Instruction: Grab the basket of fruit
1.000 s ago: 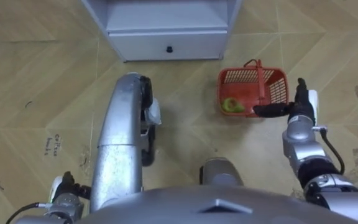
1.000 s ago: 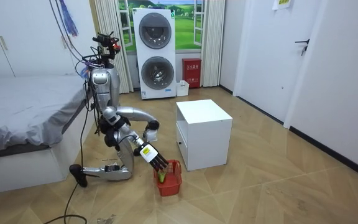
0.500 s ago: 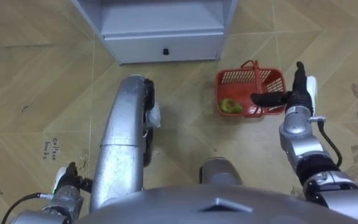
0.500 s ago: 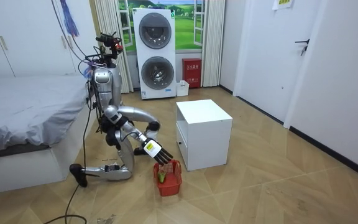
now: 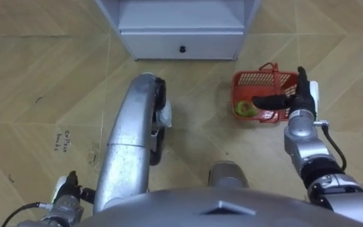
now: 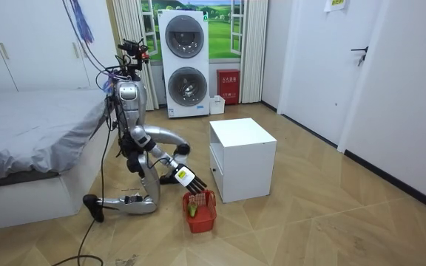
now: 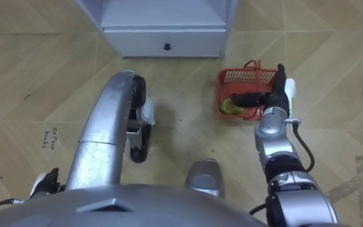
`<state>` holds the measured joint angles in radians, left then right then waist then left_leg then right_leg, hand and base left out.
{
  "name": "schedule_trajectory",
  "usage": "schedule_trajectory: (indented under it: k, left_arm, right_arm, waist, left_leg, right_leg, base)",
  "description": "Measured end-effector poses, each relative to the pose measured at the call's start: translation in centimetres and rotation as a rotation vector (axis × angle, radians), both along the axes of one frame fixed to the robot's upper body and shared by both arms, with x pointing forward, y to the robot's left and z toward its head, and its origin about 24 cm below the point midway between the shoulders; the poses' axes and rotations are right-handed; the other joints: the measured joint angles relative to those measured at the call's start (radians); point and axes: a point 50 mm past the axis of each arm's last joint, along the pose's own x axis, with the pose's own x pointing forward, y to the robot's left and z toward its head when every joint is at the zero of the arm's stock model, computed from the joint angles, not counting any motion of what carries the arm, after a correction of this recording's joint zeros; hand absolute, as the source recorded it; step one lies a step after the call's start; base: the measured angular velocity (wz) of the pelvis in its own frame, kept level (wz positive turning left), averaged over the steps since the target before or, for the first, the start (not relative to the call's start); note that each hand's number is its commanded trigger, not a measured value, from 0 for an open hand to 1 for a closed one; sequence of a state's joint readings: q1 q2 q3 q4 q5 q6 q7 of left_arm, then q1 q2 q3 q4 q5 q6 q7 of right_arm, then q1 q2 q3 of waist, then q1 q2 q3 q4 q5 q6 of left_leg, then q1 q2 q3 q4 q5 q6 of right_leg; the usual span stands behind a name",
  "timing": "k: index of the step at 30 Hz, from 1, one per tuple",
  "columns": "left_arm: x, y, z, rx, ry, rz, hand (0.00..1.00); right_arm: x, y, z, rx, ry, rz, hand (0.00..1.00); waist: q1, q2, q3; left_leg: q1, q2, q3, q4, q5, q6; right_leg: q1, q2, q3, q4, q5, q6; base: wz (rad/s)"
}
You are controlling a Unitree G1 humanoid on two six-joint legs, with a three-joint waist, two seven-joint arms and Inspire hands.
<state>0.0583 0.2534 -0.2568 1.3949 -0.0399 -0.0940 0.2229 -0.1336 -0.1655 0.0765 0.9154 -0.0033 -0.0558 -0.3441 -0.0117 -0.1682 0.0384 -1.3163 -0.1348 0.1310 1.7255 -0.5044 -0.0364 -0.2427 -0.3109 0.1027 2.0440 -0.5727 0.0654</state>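
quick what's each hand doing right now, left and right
Left hand: open; it sits low at the eye view's lower left.
Right hand: open, held over the fruit basket, holding nothing.

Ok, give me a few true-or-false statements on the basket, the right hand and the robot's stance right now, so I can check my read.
1. The red basket stands on the floor. True.
2. The right hand is shut on the basket's handle. False: its fingers are straight and the hand is open over the basket.
3. A green fruit lies in the basket. True.
4. The robot stands upright. False: the room view shows it kneeling on the floor between the bed and the white cabinet.
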Motion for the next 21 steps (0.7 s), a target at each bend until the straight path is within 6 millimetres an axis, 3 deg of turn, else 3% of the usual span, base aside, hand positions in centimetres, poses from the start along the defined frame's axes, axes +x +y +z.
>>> schedule_trajectory:
  k: [8,14,21]
  left_arm:
    - [-0.1,0.7,0.2,-0.018,0.014,0.005,0.0]
    - [-0.7,0.7,0.1,-0.034,0.042,0.008,0.0]
    - [-0.7,0.7,0.1,-0.037,0.039,0.019,0.0]
  right_arm:
    - [0.4,-2.1,0.2,0.021,0.028,-0.047,0.0]
    - [1.6,-2.9,1.1,0.07,-0.008,-0.081,0.0]
    - [1.2,-4.5,1.0,0.107,0.021,-0.15,0.0]
  waist:
    - [0.048,0.02,0.0012]
    - [0.053,0.018,0.0026]
    - [0.072,0.011,0.007]
  left_leg:
    - [-0.018,0.0,0.0,0.0,0.002,0.004]
    - [-0.041,-0.003,0.008,0.001,0.005,0.01]
    - [-0.052,-0.013,0.006,0.001,0.013,0.015]
  right_leg:
    - [-0.003,0.005,-0.028,-0.007,0.002,0.004]
    - [-0.021,-0.002,-0.032,-0.009,0.001,0.003]
    - [-0.02,-0.002,-0.049,-0.009,0.0,0.005]
  base:
    - [0.08]
    - [0.06]
    - [0.05]
